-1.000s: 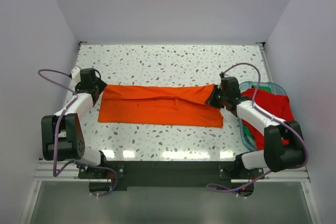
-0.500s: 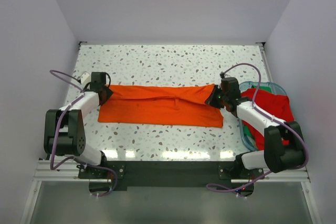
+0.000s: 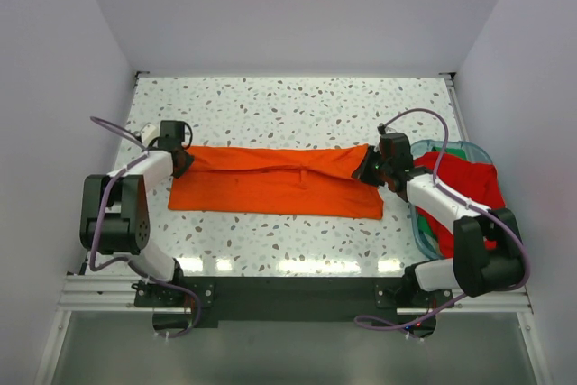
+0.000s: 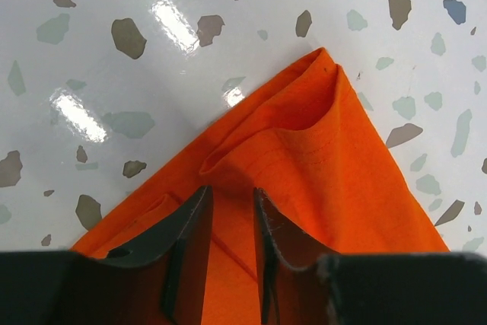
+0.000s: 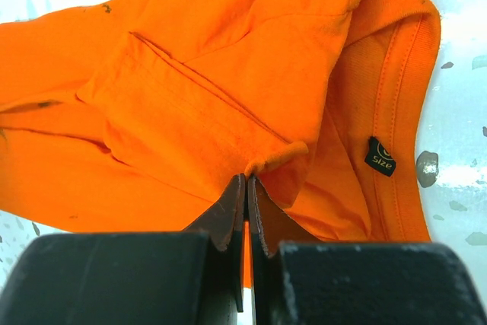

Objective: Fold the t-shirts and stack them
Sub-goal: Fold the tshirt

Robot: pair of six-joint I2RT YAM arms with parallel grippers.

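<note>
The bright orange t-shirt lies folded into a long band across the middle of the table. My left gripper sits at its far left corner. In the left wrist view the gripper is open, its fingers apart over the orange cloth with a raised fold between them. My right gripper is at the band's far right end. In the right wrist view it is shut on a small fold of the orange shirt, near the collar with its black size label. The red t-shirt lies bunched in the bin.
The clear teal-rimmed bin stands at the right edge of the speckled table, right behind my right arm. White walls close in the left, right and far sides.
My left gripper moved right from beside the shirt onto its far left corner. The right gripper and the shirt have stayed almost still.
</note>
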